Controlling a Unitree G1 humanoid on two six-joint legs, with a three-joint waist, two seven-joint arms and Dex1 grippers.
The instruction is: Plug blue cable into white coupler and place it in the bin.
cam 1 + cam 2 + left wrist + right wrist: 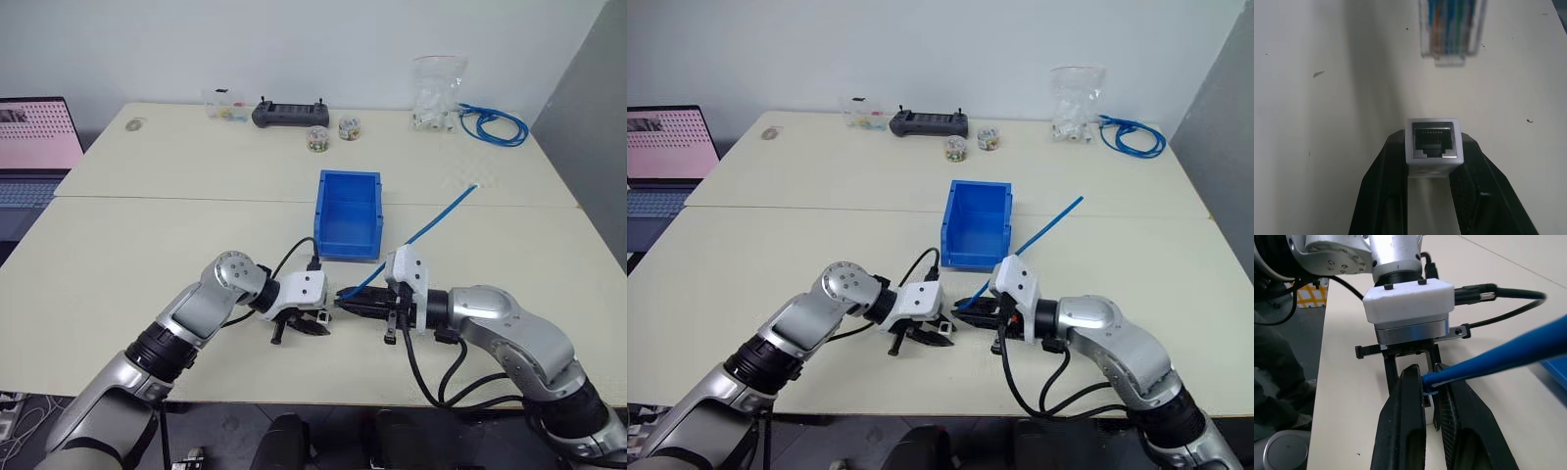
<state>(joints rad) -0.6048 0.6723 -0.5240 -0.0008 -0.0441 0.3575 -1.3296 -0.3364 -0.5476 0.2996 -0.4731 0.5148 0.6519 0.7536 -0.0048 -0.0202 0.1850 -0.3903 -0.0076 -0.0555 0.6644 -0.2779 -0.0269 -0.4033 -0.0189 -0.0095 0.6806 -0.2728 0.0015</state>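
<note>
White plastic, the white coupler (pixel 1432 145) sits clamped in the left tool (pixel 299 326), socket facing the clear plug of the blue cable (pixel 431 224) — pinched near that end by the shut right tool (pixel 361 302). Both hang just above the worktop (pixel 147 245), in front of the bin (pixel 349 213). The cable looks light and springy — best gripped close behind the fragile plug.

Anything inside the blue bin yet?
The bin looks empty: bare blue floor and walls. The strip just behind its front lip is hidden from the head views.
</note>
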